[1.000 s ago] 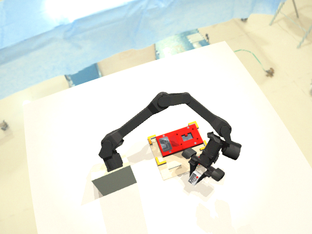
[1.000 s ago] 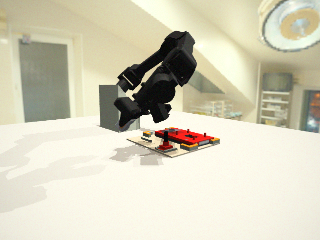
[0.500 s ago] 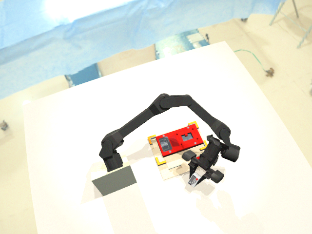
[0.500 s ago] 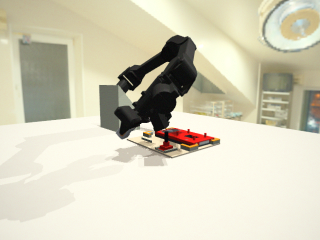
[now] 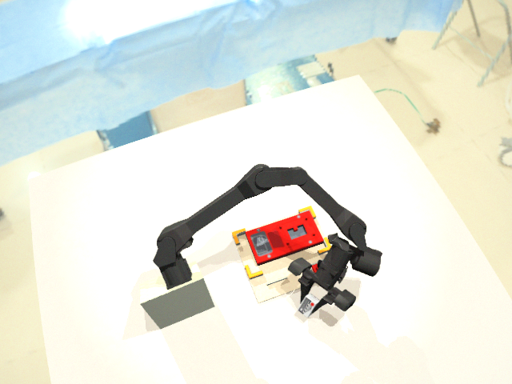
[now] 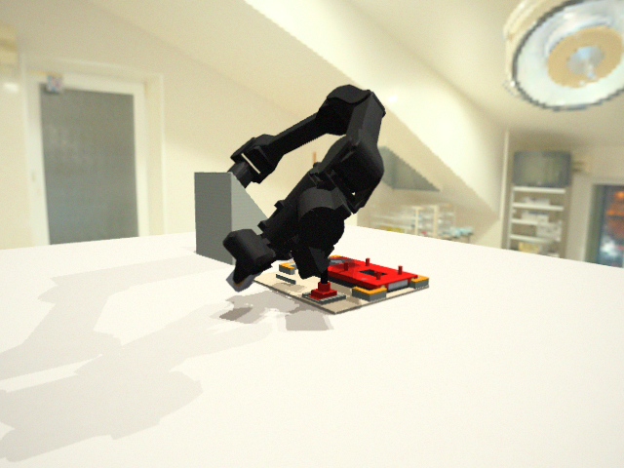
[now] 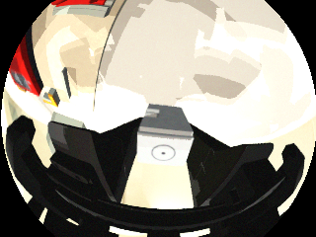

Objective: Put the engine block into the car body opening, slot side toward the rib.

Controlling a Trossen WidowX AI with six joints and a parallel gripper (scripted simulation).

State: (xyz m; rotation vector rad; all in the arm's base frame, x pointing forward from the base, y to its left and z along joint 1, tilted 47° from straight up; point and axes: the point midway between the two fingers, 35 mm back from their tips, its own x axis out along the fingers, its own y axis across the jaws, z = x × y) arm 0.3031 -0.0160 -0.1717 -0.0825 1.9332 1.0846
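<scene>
My gripper [image 5: 316,298] [image 6: 242,278] [image 7: 164,124] is shut on the engine block [image 5: 309,306] [image 7: 162,133], a small grey-white block with a red dot. It holds the block low over the table, tilted, just off the front right corner of the beige base board [image 5: 270,287] [image 6: 282,282]. The red car body [image 5: 285,242] [image 6: 375,273] lies flat on the board, behind and to the left of the gripper. Its rectangular opening [image 5: 298,234] shows grey inside. In the exterior view the block is mostly hidden by the fingers.
Yellow corner brackets [image 5: 238,236] [image 5: 253,271] frame the car body. A small red fixture with a dark post [image 6: 322,291] stands on the board near the gripper. A grey box [image 5: 178,304] [image 6: 217,221] stands by the arm's base.
</scene>
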